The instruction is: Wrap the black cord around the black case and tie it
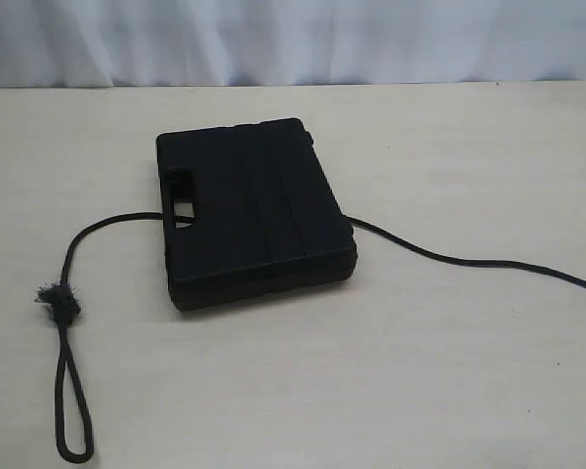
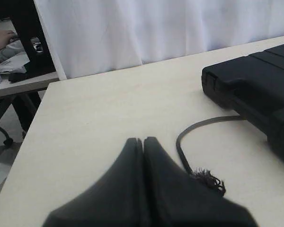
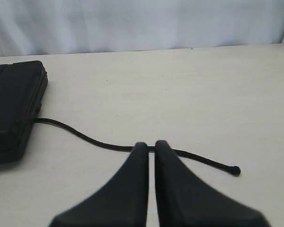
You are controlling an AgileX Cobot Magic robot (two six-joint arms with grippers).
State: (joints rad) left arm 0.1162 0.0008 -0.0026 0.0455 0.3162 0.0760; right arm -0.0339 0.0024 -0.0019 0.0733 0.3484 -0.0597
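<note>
Black cord [image 1: 449,259]: lying slack on the table [image 1: 420,391], running under the black case [image 1: 254,210] and out at two opposite sides; none of it over the lid, not yet tied.
Left stretch of cord: leaves the case at the side with the handle slot [image 1: 184,200], curves outward and toward the front, ends in a knot [image 1: 57,298] with a frayed tuft.
Loop [image 1: 73,410]: long and narrow, hanging from the knot toward the front edge of the exterior view, flat on the table.
Right stretch of cord: leaves the case at its near right corner and trails in a shallow wave out of the exterior view's right edge; in the right wrist view, finishes in a small blunt free end [image 3: 234,170].
Black case: flat on the table, about the middle, lid up and closed, turned slightly askew.
Left gripper [image 2: 143,140]: fingers pressed together, holding nothing, above bare table; frayed tuft just beside it in its own view, apart from the case.
Right gripper [image 3: 151,144]: fingers all but touching, only a hairline gap, nothing clamped; cord crosses just beyond the tips, contact cannot be told.
Surroundings: pale table, white curtain [image 1: 293,39] behind.
</note>
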